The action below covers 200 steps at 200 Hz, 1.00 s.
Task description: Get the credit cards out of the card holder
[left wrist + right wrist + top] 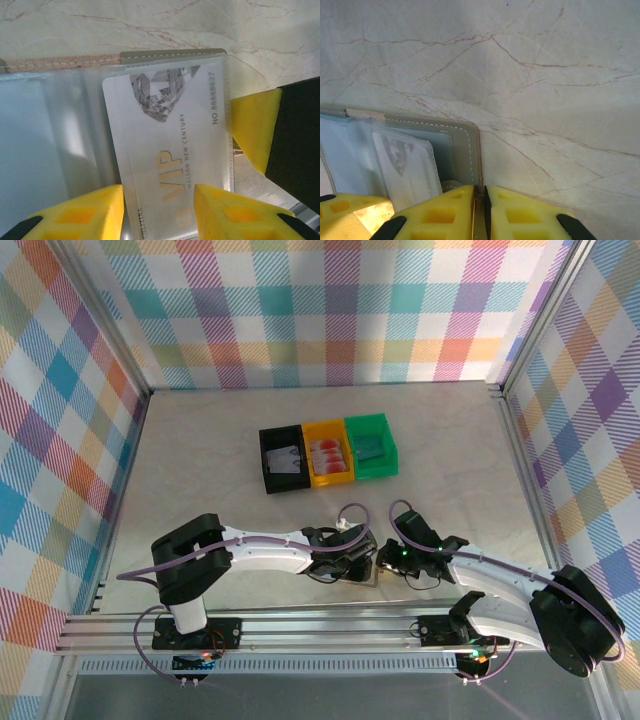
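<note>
Jaws of the left gripper [159, 212] stand apart over a card [170, 130] still sleeved in the holder [170, 54]; the right gripper [480, 210] pinches the holder's edge. Bins [328, 450] beyond the holder hold cards, so probably this one is left.

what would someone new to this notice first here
A silver VIP card sits in the open card holder, straddled by the left gripper. The right gripper pinches the holder's edge. Farther back, a black bin, a yellow bin and a green bin stand in a row.
</note>
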### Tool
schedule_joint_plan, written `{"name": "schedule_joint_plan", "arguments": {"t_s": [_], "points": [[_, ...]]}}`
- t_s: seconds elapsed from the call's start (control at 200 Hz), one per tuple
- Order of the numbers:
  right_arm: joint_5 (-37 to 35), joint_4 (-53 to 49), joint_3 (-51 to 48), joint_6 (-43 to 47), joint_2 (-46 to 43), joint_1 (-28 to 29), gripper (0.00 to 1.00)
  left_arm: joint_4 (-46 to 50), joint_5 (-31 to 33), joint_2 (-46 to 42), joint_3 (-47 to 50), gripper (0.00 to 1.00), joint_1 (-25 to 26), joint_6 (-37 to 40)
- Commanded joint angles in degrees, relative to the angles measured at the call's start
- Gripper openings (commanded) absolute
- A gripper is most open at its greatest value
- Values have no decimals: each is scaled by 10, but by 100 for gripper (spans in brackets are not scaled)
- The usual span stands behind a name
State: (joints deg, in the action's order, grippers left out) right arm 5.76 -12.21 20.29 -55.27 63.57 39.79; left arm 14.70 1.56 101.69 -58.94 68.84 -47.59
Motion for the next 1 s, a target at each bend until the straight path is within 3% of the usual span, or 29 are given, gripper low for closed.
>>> {"name": "schedule_joint_plan", "arguments": {"t_s": [0.0,0.2,0.555,0.995], "points": [[10,-12,-22,-6,16,9,17,-11,-5,10,5,41,3,-9],[12,-12,-20,-5,16,9,17,-13,-5,12,3,39,3,-8],[12,-12,-21,-4,15,10,17,-23,11,-5,29,17,3,-19],[8,-14,-24,-7,9,10,16,-10,32,-19,37,0,3,-21]]}}
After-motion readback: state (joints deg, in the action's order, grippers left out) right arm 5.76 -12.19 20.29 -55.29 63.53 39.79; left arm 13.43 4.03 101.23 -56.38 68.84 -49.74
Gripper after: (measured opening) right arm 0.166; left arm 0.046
